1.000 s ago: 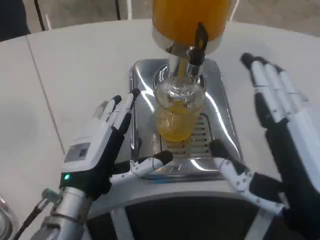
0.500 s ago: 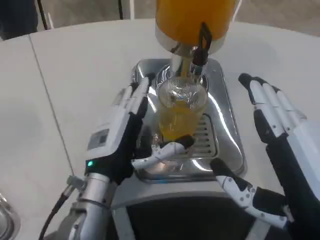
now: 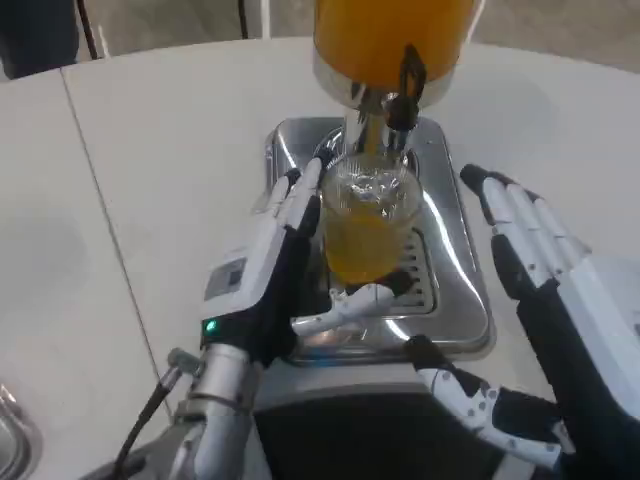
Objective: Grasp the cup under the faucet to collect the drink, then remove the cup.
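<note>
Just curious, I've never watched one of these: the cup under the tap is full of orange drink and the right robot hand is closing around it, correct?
Not quite: the head view shows the left robot hand open beside the cup. The right robot hand is open, apart from it.

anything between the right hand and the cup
In the head view, only bare chrome drip tray lies between the open right hand and the cup; no object stands in that gap.

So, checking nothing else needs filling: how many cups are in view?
1: the cup stands on the drip tray under the faucet, partly filled with orange drink, left hand beside it.
</note>
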You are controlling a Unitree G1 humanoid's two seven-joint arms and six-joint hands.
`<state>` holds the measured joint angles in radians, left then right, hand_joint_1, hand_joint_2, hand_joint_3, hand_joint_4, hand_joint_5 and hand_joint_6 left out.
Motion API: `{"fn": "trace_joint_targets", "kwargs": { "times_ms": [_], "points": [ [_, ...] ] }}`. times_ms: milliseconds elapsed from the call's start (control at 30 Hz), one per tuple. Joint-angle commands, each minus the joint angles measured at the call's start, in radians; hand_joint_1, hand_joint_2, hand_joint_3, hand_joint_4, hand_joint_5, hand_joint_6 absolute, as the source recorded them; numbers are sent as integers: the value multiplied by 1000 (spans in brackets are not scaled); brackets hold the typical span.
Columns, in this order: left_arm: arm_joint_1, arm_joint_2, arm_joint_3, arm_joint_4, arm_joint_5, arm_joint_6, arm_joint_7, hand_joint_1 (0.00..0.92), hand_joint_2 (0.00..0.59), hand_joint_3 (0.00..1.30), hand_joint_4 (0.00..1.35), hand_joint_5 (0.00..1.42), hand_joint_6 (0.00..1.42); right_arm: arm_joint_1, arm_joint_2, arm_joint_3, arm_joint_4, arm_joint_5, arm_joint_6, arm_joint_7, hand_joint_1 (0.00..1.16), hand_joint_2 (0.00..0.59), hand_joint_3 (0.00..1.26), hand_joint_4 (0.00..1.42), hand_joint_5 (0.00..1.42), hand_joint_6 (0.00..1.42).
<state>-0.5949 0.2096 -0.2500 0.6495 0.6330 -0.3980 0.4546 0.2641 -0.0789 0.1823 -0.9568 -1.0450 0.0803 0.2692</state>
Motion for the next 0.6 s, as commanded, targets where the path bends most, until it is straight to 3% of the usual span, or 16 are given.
{"fn": "trace_joint_targets", "kwargs": {
  "times_ms": [33,367,600],
  "points": [
    [-32,-21,-7,39,-11,-6,28,271,68,0,0,16,32,20,11,11,-2,-14,-9,10,622,362,0,0,14,126],
    [-71,-52,-21,104,-3,17,74,274,74,0,0,43,55,20,36,23,-5,-27,-3,40,622,361,0,0,14,128],
    [-87,-72,-42,144,15,41,120,327,83,0,0,94,105,7,50,12,-6,-25,6,60,616,356,0,0,21,129]
  ]
}}
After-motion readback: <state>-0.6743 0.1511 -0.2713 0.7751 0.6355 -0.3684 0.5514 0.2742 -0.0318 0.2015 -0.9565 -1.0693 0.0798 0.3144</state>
